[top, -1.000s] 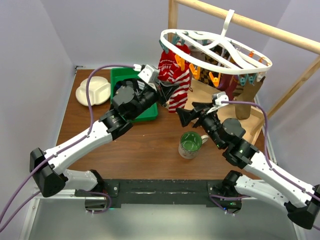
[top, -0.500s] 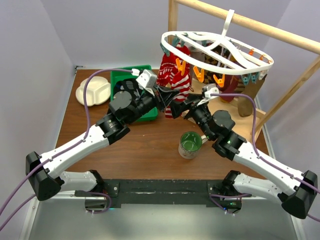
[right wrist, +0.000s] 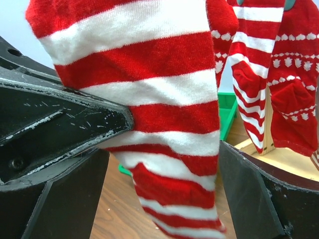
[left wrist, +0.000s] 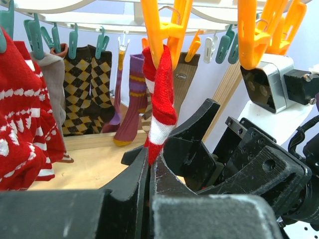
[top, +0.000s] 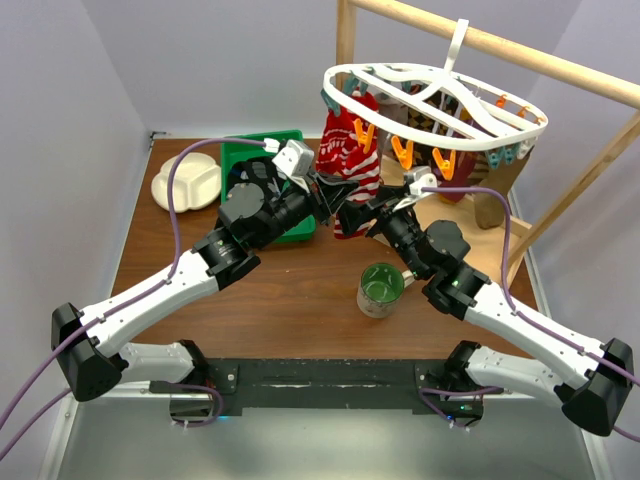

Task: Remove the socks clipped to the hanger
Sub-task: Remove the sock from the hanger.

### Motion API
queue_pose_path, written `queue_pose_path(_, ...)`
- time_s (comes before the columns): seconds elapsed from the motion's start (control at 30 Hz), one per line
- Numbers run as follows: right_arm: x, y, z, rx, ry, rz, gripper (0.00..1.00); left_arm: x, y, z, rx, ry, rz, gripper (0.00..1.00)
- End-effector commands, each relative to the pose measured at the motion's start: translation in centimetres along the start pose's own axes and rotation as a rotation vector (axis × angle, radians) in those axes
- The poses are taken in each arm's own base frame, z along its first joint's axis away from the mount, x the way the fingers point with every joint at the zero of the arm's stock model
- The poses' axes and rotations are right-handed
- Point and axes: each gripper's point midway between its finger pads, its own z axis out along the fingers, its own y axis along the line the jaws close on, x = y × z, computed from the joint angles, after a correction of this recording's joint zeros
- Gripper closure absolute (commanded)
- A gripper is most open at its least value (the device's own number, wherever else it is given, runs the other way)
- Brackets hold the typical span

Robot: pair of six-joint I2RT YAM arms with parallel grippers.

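Above the brown table [top: 290, 290], the left gripper [top: 333, 193] pinches the red-and-white striped sock [left wrist: 162, 99] hanging from an orange clip [left wrist: 167, 25] on the white hanger [left wrist: 114, 21], while the right gripper [top: 352, 215] straddles it, fingers wide apart.

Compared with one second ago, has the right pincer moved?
Yes. The right pincer moved left, away from the green mug, to the striped sock.

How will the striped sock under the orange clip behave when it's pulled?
Probably floppy: the striped sock hangs twisted and limp from the orange clip. Likely light, since one clip carries it. Its knit fabric may stretch before the clip lets go.
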Motion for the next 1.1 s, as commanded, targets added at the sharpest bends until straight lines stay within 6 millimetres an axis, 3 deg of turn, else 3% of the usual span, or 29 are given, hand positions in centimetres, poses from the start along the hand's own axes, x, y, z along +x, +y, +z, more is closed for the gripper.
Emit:
queue_pose_path(0.0,-3.1,1.3,0.0,-0.055,-0.112,0.041,0.06,-1.1,-0.6,0.2,0.013,-0.022,-0.007,1.0)
queue_pose_path(0.33,-2.8,0.9,0.9,-0.023,-0.125,0.048,0.05,-0.6,-1.2,0.6,0.048,-0.009,-0.038,1.0)
queue_pose_path(0.47,-2.4,0.6,1.5,-0.003,-0.122,0.056,0.11,-0.5,-1.3,0.7,0.052,-0.01,-0.045,1.0)
queue_pose_path(0.57,-2.2,0.3,1.4,0.011,-0.125,0.068,0.3,-0.4,-1.3,0.7,0.05,-0.009,-0.048,1.0)
queue_pose_path(0.6,-2.3,0.2,1.4,0.016,-0.131,0.073,0.57,-0.4,-1.3,0.7,0.05,-0.009,-0.05,1.0)
queue_pose_path(0.63,-2.2,0.1,1.2,0.02,-0.13,0.081,0.65,-0.4,-1.2,0.7,0.048,-0.009,-0.05,1.0)
queue_pose_path(0.9,-1.7,-0.2,0.6,0.03,-0.101,0.078,1.0,-0.8,-1.2,0.8,0.044,-0.02,-0.053,1.0)
queue_pose_path(1.07,-1.1,-0.4,0.0,0.025,-0.085,0.078,1.0,-1.7,-1.4,0.9,0.042,-0.038,-0.058,0.99)
